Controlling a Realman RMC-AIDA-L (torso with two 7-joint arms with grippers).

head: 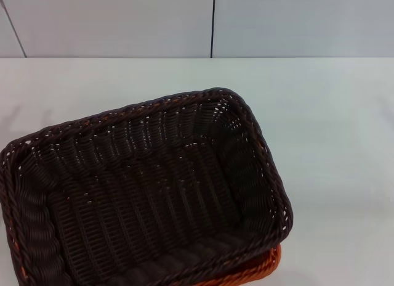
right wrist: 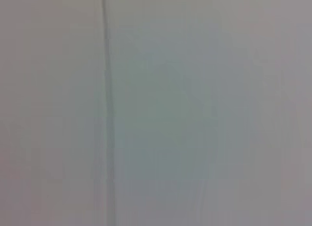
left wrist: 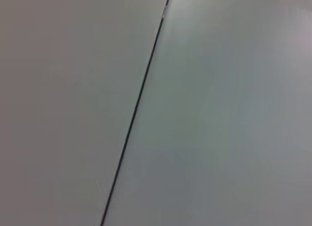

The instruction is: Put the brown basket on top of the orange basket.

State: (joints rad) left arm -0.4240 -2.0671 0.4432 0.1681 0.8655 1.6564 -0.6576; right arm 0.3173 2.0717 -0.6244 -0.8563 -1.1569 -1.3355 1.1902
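Two baskets in all: one brown basket (head: 141, 193) and one orange basket (head: 261, 270), the orange one showing only as a sliver under the brown one's near edge. One white table (head: 332, 126) carries both.

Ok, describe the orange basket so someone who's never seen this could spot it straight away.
On the white table, find the big brown basket at the near edge. The orange basket sits directly beneath it, showing only as a bright orange woven sliver under the brown rim's near right corner.
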